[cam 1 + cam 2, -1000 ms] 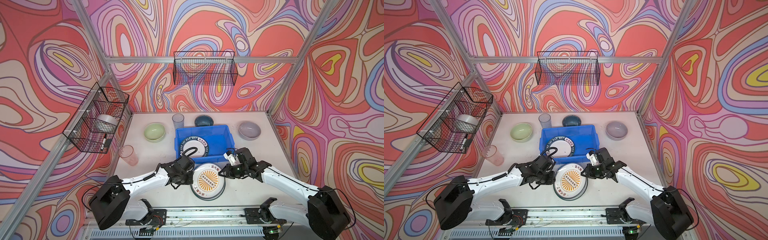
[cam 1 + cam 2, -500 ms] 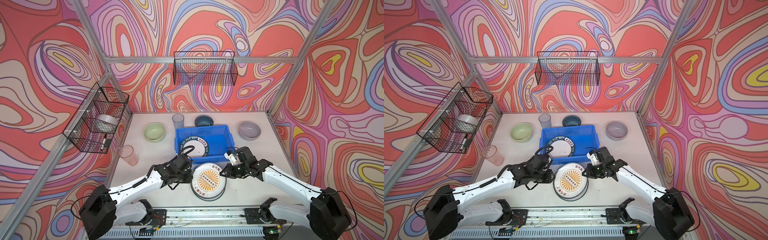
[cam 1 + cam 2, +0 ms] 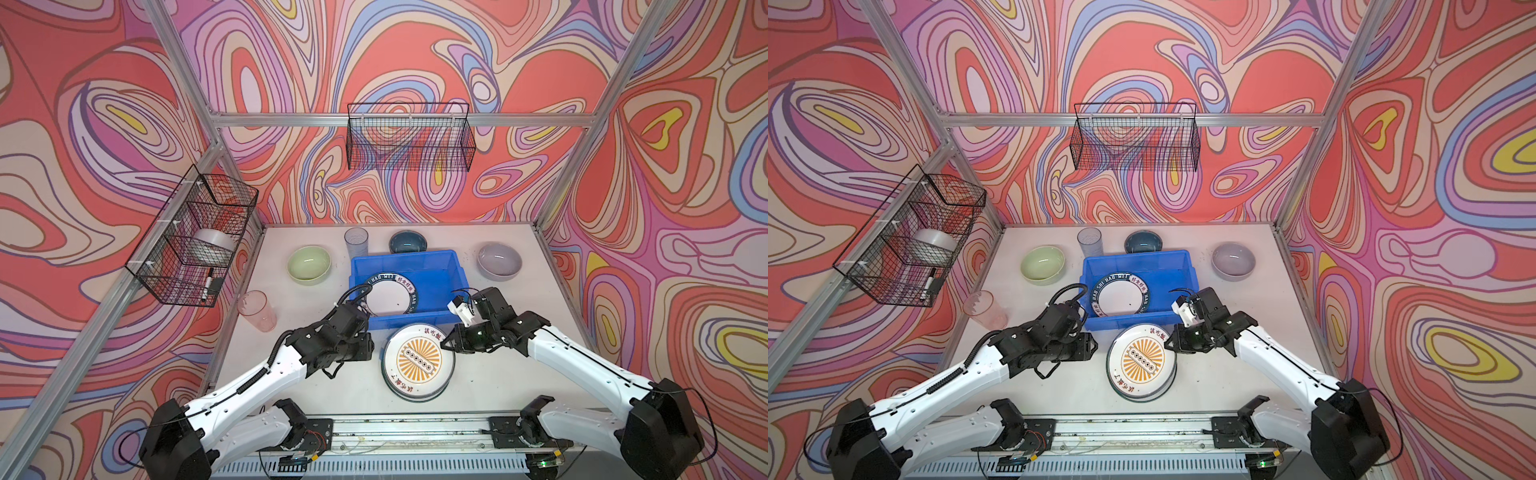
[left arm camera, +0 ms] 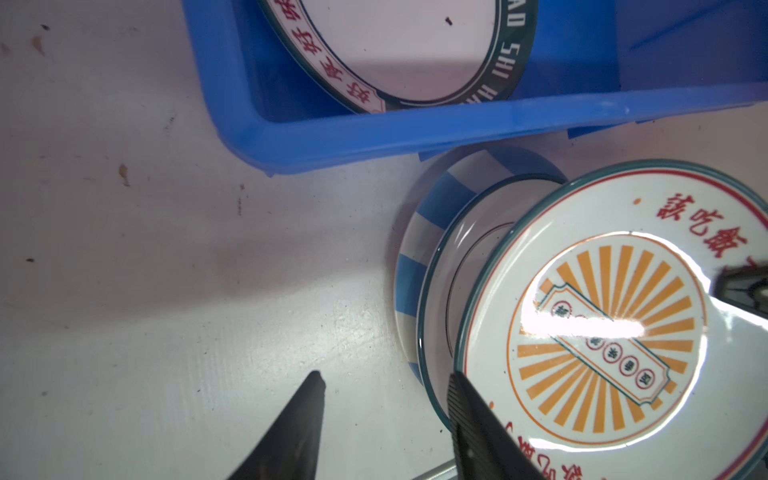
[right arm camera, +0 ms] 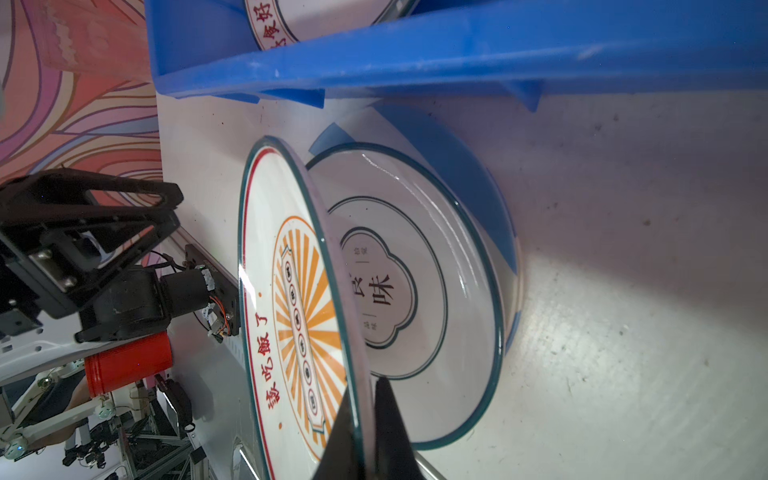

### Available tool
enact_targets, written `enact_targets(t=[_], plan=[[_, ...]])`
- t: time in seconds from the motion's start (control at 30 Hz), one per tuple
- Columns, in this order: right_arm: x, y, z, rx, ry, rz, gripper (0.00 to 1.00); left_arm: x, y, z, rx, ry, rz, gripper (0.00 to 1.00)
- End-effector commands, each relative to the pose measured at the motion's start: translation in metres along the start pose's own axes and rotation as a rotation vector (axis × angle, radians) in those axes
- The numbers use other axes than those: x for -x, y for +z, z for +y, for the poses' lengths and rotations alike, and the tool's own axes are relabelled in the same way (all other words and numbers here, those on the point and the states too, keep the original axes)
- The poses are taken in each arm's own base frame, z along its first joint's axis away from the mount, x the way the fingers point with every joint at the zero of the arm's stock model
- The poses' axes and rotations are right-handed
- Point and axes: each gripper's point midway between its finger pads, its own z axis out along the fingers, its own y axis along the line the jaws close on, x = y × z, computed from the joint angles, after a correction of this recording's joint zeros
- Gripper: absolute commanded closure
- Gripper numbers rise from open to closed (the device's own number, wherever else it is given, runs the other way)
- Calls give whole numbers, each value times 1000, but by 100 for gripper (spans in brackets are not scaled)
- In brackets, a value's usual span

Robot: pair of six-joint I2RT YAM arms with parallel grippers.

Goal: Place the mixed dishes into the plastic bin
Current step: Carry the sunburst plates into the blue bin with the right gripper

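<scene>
Bin: plastic bin, bright blue, at ctr of worktop; holds one dish.
In bin: green-lettered plate, in the bin's left part, close to front wall.
Stack: on worktop just in front of bin. Striped plate at bottom, teal-rimmed plate on it, sunburst plate on top.
Sunburst plate: tilted, raised on the side held by the right gripper, w/ a gap to the teal-rimmed plate below.
Right gripper: fingers clamped on the sunburst plate's rim, one on the printed face, one beneath.
Left gripper: fingers apart, holding nothing, low over worktop on the stack's left side. One tip lies at the sunburst plate's edge; contact cannot be told.
Dishes outside bin, back row: pale green bowl, bluish tumbler, dark blue bowl, lavender bowl.
Pink tumbler: near worktop's left edge, well apart from bin.
Walls: wire basket at back; second basket at left w/ tape roll inside.
</scene>
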Motion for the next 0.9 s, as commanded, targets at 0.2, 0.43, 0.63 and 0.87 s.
enact_targets(t=[0.2,0.43,0.63,0.87], plan=[[44,-39,50,82,-93,-148,100,13,-23,28,65,-14,-14,46],[92,-54,58,69,-86,-244,100,38,-24,31,48,-45,-44,44],[145,-62,45,-2,-21,-402,100,66,-23,26,27,-50,-69,45],[180,-55,41,-46,-17,-446,100,89,-13,23,14,-43,-54,54]])
